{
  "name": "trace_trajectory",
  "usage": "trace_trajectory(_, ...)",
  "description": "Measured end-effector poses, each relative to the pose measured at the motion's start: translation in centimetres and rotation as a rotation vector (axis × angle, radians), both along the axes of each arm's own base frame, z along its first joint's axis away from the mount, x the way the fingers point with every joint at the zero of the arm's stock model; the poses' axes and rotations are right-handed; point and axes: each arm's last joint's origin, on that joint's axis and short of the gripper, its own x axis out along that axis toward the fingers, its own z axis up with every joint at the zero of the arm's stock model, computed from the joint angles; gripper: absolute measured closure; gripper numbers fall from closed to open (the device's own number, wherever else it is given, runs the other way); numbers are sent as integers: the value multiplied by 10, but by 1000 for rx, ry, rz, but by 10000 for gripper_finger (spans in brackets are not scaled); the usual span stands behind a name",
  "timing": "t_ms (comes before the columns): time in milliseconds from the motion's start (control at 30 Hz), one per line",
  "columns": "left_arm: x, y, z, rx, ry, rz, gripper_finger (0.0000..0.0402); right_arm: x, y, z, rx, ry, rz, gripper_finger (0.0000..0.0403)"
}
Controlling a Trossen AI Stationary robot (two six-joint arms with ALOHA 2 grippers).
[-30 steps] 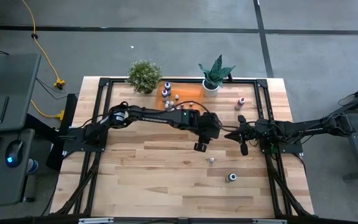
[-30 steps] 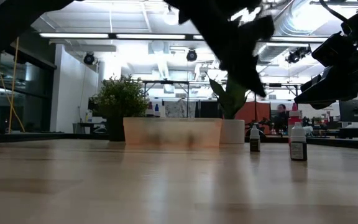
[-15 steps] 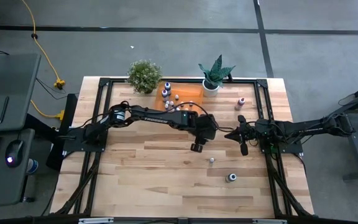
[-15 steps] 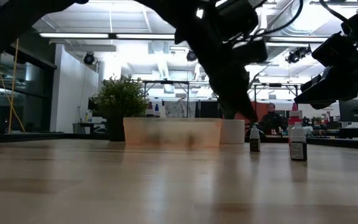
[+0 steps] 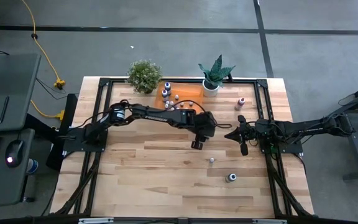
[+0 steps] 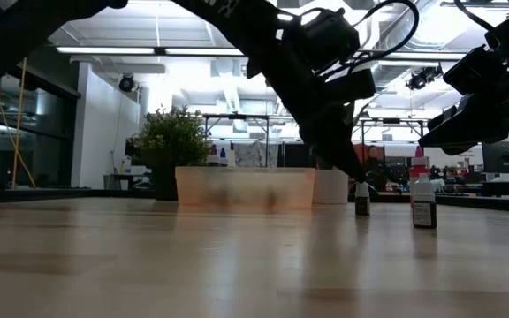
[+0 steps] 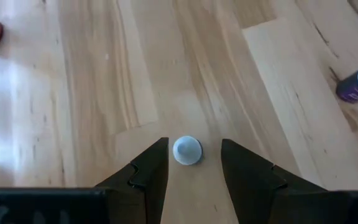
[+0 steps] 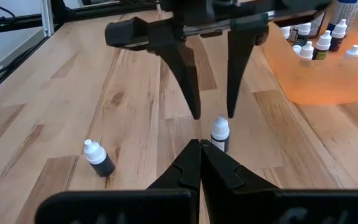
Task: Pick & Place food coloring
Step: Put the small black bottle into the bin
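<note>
Above the tabletop (image 5: 142, 180), left gripper (image 7: 194, 163) hangs with fingers parted astride a white-capped food coloring bottle (image 7: 186, 150), not touching it. Right gripper (image 5: 229, 135) waits nearby, fingers closed, empty.

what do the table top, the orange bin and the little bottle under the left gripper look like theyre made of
Table top: wood, likely butcher block, with visible grain and joined pale strips and a light sheen.
Orange bin: probably translucent plastic; the low view shows it cloudy and see-through.
Little bottle: looks like plastic, with a smooth white cap and dark body, standing between the open fingers of the left gripper.
</note>
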Motion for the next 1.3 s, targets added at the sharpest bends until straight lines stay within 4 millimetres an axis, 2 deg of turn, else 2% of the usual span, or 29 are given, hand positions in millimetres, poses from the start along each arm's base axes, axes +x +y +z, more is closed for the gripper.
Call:
trace_trajectory(200, 2, 6, 1, -19, -31, -6, 259, 0, 0, 0, 0, 0, 1, 402)
trace_trajectory(467, -2, 8, -14, -35, -28, -5, 259, 0, 0, 0, 0, 0, 1, 402)
trace_trajectory(1067, -1, 10, -13, -79, -50, -11, 259, 0, 0, 0, 0, 0, 1, 402)
trace_trajectory(1200, 2, 10, -30, -110, -23, 24, 259, 0, 0, 0, 0, 0, 0, 402)
trace_trajectory(1300, 5, 10, -31, -125, -50, 38, 259, 0, 0, 0, 0, 0, 0, 402)
